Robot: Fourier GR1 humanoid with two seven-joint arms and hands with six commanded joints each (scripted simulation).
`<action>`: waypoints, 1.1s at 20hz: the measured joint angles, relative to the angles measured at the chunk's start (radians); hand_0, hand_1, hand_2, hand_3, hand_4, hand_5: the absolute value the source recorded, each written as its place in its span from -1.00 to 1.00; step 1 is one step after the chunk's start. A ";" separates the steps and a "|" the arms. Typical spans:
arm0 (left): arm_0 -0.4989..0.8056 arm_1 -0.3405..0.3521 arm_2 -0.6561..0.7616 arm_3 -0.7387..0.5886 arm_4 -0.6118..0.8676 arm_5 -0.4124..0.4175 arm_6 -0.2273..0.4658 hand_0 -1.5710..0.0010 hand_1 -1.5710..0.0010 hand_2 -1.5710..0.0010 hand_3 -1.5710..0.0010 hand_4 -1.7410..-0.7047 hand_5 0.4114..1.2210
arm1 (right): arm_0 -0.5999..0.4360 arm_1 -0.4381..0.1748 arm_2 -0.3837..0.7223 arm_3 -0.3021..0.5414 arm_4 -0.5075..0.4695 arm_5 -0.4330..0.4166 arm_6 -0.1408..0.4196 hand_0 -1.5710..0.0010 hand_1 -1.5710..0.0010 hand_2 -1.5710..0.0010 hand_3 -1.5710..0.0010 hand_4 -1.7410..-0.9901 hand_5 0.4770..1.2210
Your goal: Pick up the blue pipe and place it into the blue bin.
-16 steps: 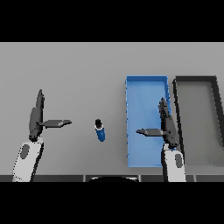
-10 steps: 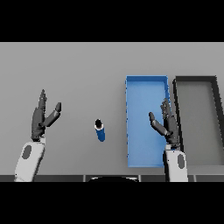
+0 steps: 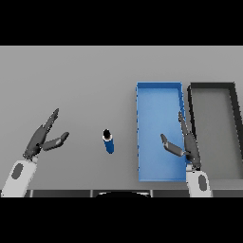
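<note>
Blue pipe is standing short and upright near the table's front edge, apart from the blue bin beside a dark bin. Both the left hand and right hand are spreading wide, holding nothing. It is probably rigid, light and smooth, best pinched across its sides.

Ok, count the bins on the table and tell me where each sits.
2. The blue bin sits right of the blue pipe; the dark grey bin lies beside it, further right. None looks hidden.
</note>
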 measured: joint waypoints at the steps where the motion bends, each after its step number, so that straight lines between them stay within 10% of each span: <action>1: 0.013 0.016 -0.007 -0.021 0.002 -0.015 0.004 1.00 1.00 1.00 1.00 0.42 -0.63 | -0.007 -0.009 -0.007 -0.006 0.001 -0.005 0.004 1.00 1.00 1.00 1.00 0.49 -0.62; 11: 0.033 -0.036 -0.221 -0.142 -0.102 -0.112 0.126 1.00 1.00 1.00 1.00 0.16 -0.90 | 0.013 -0.004 0.002 -0.037 -0.013 0.013 0.035 1.00 1.00 1.00 1.00 0.45 -0.63; 22: -0.103 -0.273 -0.302 0.033 -0.178 -0.069 0.129 1.00 1.00 1.00 1.00 0.20 -0.89 | 0.010 -0.001 -0.004 -0.023 -0.015 0.012 0.038 1.00 1.00 1.00 1.00 0.41 -0.58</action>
